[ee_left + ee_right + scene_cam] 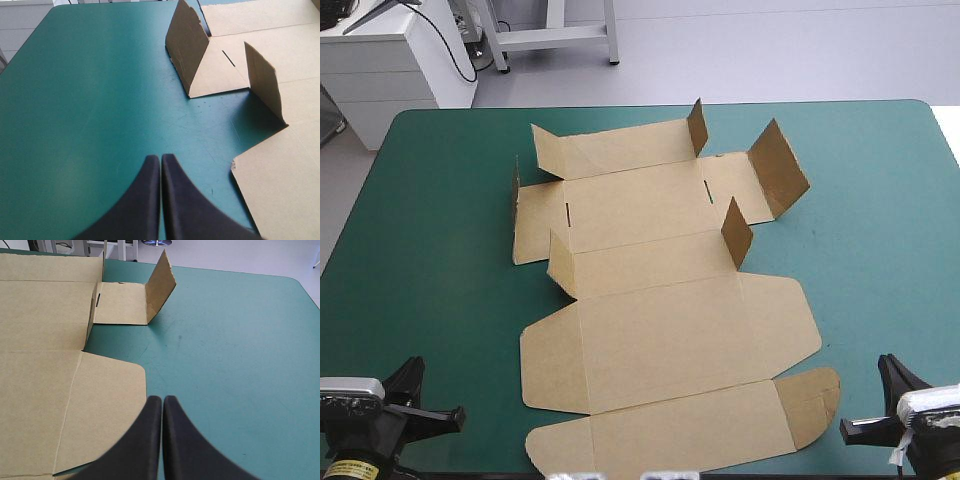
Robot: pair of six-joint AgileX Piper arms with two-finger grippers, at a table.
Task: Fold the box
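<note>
box: brown sheet lying mostly flat in the middle of the counter, near edge to far, so each arm gets one long side to work
flaps: a few short ones on the far half stand up, I'd guess just sprung along their creases, nothing tucked yet
left hand: fingers pressed together, empty, low over the teal-green cover just off the box's left side
right hand: same deal, closed on nothing, beside the rounded near panel
my read: both sit at the near corners, clear of the sheet, folding barely started
</note>
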